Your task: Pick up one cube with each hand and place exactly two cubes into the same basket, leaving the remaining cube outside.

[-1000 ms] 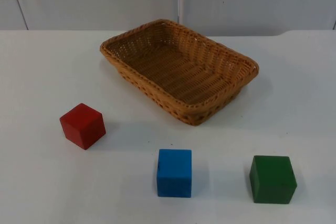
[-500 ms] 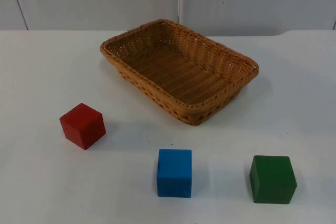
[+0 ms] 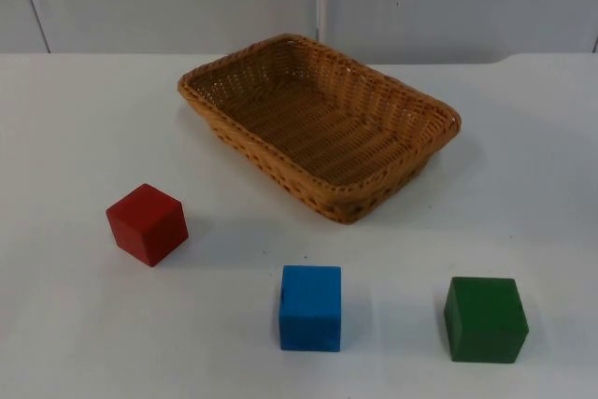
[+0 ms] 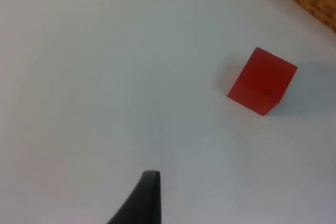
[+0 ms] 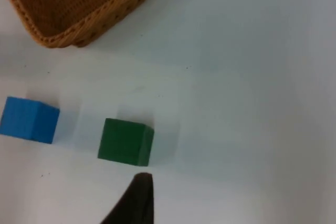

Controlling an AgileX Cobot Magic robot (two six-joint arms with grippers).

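Top view: basket [image 3: 322,123] empty, three cubes outside. Step: approach. Left gripper [image 4: 142,203] high above red cube [image 4: 261,87], right gripper [image 5: 134,203] above green cube [image 5: 126,141]; finger spread apparently cannot be told. Next: descend, straddle cubes.

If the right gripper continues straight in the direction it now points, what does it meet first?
Most likely the green cube, which lies just ahead of the right gripper's fingertip in its wrist view. The blue cube sits off to the side, the wicker basket farther on. Depth is unclear.

Illumination is bright and even. The white surface [image 3: 75,119] shows no glare. Soft shadows fall just right of the red cube [image 3: 147,223] and blue cube [image 3: 310,307]. Both wrist views are slightly soft.
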